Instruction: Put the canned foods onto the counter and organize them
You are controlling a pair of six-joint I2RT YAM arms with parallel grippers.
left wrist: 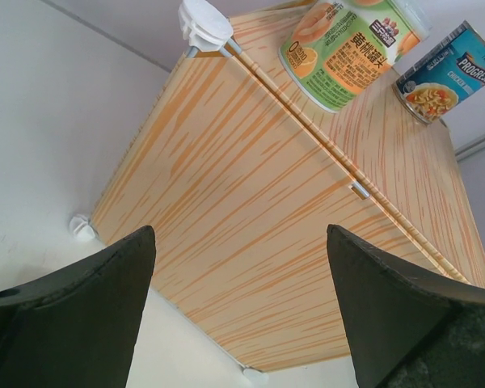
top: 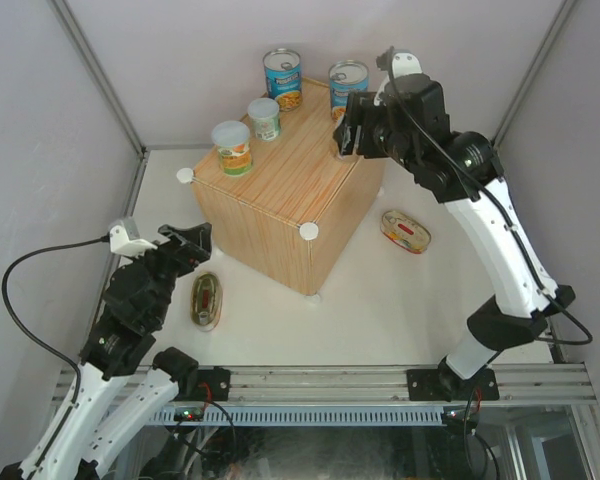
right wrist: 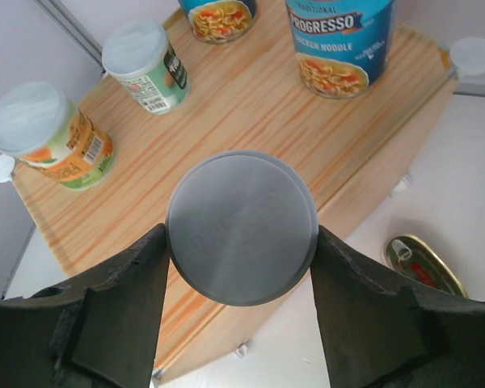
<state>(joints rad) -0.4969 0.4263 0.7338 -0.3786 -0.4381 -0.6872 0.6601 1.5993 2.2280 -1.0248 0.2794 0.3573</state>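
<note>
The right tool (right wrist: pixel 239 232) is clamped on a small can (right wrist: pixel 242 250) with a flat, pale grey lid, one finger on each side. It holds the can over the right edge of the counter (top: pixel 280 190), a light wood-grain box with white round knobs (top: pixel 308 231) at its corners. I cannot tell whether the can touches the top.

Four cans stand on the counter:
- The first tall blue can (top: pixel 282 78), a Progresso soup, is at the far corner.
- The second tall blue can (top: pixel 347 85) is to its right, just beside the right tool.
- The green-labelled can (top: pixel 264 118) is small and pale-lidded.
- The orange-labelled can (top: pixel 232 147) is near the left edge.

On the white surface (top: pixel 380 300) below lie two flat red-yellow tins. The right oval tin (top: pixel 405 230) is right of the counter. The left oval tin (top: pixel 207 300) is at its near left, beside the left tool (left wrist: pixel 241 234), whose fingers stand apart and hold nothing.
</note>
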